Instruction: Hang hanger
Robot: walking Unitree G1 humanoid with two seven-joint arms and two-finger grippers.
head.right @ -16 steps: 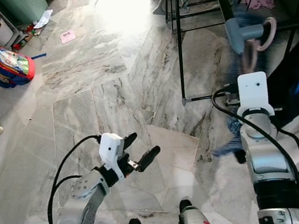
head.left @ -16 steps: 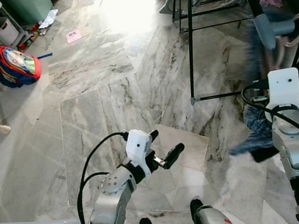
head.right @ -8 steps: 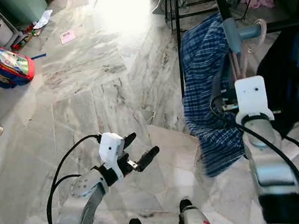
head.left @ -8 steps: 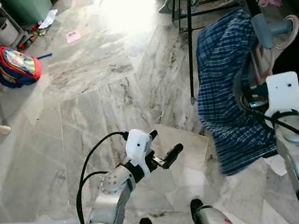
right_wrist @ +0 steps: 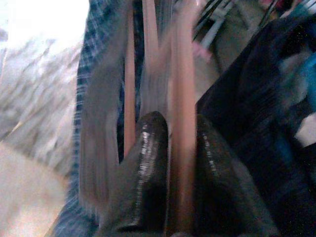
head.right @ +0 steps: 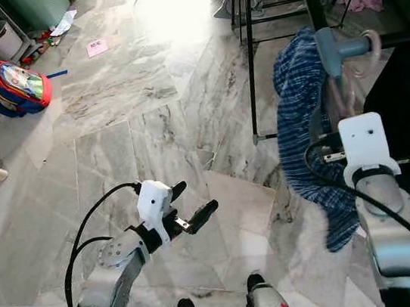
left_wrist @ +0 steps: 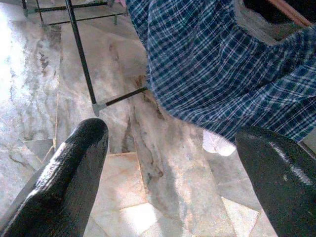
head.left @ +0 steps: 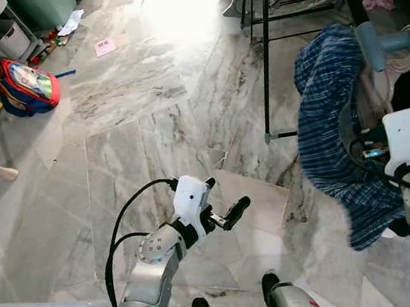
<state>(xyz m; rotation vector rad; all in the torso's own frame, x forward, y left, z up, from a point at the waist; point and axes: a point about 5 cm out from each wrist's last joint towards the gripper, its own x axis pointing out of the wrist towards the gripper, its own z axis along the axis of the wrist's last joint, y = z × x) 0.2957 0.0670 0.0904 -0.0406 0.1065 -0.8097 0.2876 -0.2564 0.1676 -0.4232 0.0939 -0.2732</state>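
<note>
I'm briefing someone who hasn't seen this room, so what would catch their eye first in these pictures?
First, the blue plaid shirt billowing on a pinkish plastic hanger that the right gripper pinches, raised at the robot's right beside the black drying rack. Next, the left gripper, open and idle over the grey marble floor. Far left, a bright red and blue backpack lies on the floor.
</note>
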